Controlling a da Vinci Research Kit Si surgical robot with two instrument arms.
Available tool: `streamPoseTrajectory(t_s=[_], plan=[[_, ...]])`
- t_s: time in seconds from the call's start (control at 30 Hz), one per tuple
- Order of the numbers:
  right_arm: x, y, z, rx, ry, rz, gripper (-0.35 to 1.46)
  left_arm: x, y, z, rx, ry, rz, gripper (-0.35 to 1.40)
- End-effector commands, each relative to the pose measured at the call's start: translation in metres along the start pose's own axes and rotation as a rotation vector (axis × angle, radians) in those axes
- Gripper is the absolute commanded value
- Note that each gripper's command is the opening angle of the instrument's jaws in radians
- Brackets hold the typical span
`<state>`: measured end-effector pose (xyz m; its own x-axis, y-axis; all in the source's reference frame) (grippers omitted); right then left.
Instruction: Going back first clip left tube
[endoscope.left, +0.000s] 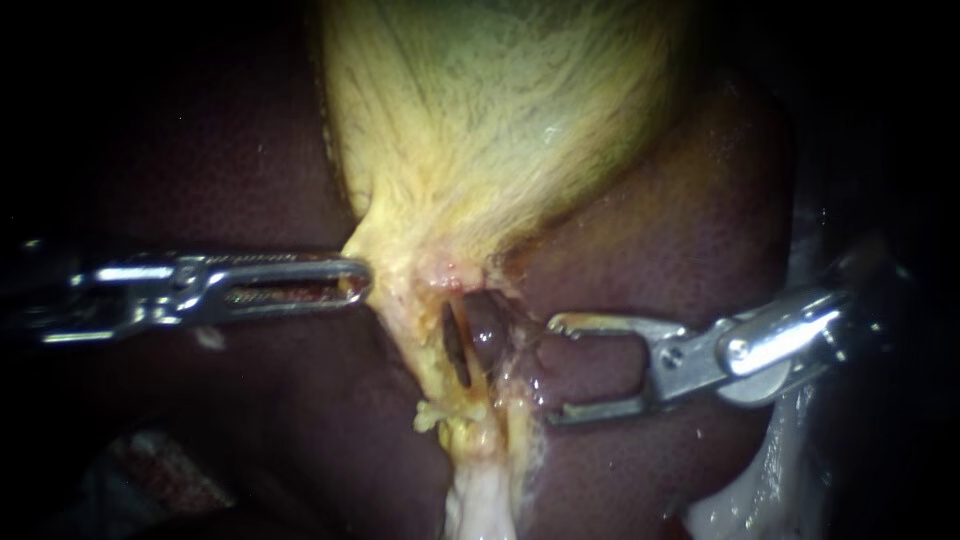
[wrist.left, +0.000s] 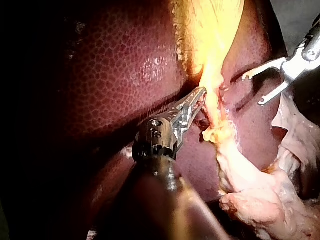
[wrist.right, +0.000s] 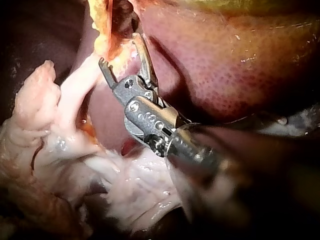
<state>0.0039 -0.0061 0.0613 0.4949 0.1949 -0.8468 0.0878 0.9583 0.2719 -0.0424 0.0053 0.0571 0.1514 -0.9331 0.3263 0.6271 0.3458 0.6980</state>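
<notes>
My left instrument's (endoscope.left: 345, 280) jaws grip the gallbladder's (endoscope.left: 500, 120) yellow neck, likely the safest hold; my right instrument's (endoscope.left: 556, 368) jaws gape empty beside the soft, slippery, easily torn tube (endoscope.left: 487, 335).

Endoscope: gallbladder (endoscope.left: 500, 110) runs off the top edge. Liver (endoscope.left: 680, 250) is lost in the dark at far left and far right. Left instrument (endoscope.left: 358, 281) shaft blurs out at the left edge, and right instrument (endoscope.left: 551, 368) shaft is cut at the right edge. Dark sliver (endoscope.left: 455, 345) at centre: can't tell whether it's a clip or a gap. Right wrist view: own shaft blurred behind the jaws.
</notes>
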Motion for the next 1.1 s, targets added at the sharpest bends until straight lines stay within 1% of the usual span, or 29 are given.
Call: streamPoseTrajectory(t_s=[0.03, 0.17, 0.23, 0.37, 0.5, 0.57, 0.67, 0.73, 0.77, 0.87, 0.97, 1.1], plan=[[0.0004, 0.0001, -0.0006, -0.008, 0.004, -0.006, 0.60, 0.0000, 0.0001, 0.0000, 0.001, 0.001, 0.000, -0.27], [0.0014, 0.0000, -0.0020, -0.032, 0.018, -0.009, 0.60, 0.0000, 0.0004, 0.0002, -0.001, -0.001, 0.000, -0.27], [0.0019, -0.0002, -0.0027, -0.029, 0.032, -0.011, 0.60, -0.0001, 0.0006, 0.0003, -0.002, -0.001, 0.000, -0.27], [0.0027, 0.0000, -0.0034, -0.029, 0.040, -0.017, 0.60, 0.0000, 0.0010, 0.0009, -0.002, -0.002, 0.001, -0.27], [0.0029, 0.0000, -0.0036, -0.029, 0.046, -0.022, 0.60, 0.0002, 0.0017, 0.0019, -0.004, -0.004, 0.003, -0.27], [0.0028, 0.0000, -0.0036, -0.027, 0.047, -0.022, 0.60, 0.0004, 0.0021, 0.0026, -0.006, -0.005, 0.005, -0.27], [0.0028, -0.0001, -0.0036, -0.019, 0.053, -0.022, 0.60, 0.0011, 0.0028, 0.0044, -0.014, -0.015, 0.008, -0.27], [0.0028, -0.0001, -0.0036, -0.001, 0.065, -0.023, 0.60, 0.0016, 0.0032, 0.0060, -0.012, -0.002, 0.013, -0.27], [0.0028, -0.0001, -0.0036, 0.024, 0.077, -0.024, 0.60, 0.0019, 0.0033, 0.0066, -0.012, 0.004, 0.015, -0.27], [0.0028, -0.0001, -0.0036, 0.029, 0.086, -0.025, 0.60, 0.0025, 0.0033, 0.0083, -0.004, 0.016, 0.019, -0.27], [0.0028, -0.0002, -0.0036, 0.032, 0.087, -0.025, 0.60, 0.0029, 0.0029, 0.0093, -0.001, 0.024, 0.022, -0.25], [0.0028, -0.0002, -0.0036, 0.032, 0.087, -0.025, 0.60, 0.0030, 0.0024, 0.0097, 0.003, 0.029, 0.022, -0.25]])
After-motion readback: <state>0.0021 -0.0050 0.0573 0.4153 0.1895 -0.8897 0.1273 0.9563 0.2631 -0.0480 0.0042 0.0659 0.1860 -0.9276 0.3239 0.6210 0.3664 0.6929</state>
